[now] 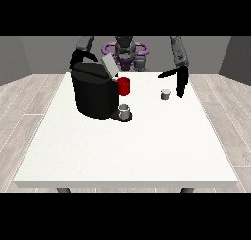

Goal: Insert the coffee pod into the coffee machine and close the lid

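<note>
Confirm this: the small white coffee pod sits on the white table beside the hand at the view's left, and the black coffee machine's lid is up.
Wrong side. In the front view the small white coffee pod sits on the white table beside the hand at the view's right. The black coffee machine does have its lid up.

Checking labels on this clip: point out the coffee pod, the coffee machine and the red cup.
coffee pod (165,94): front view, on its side wall.
coffee machine (93,94): front view, on its black front body.
red cup (124,86): front view, on its side wall.
</note>
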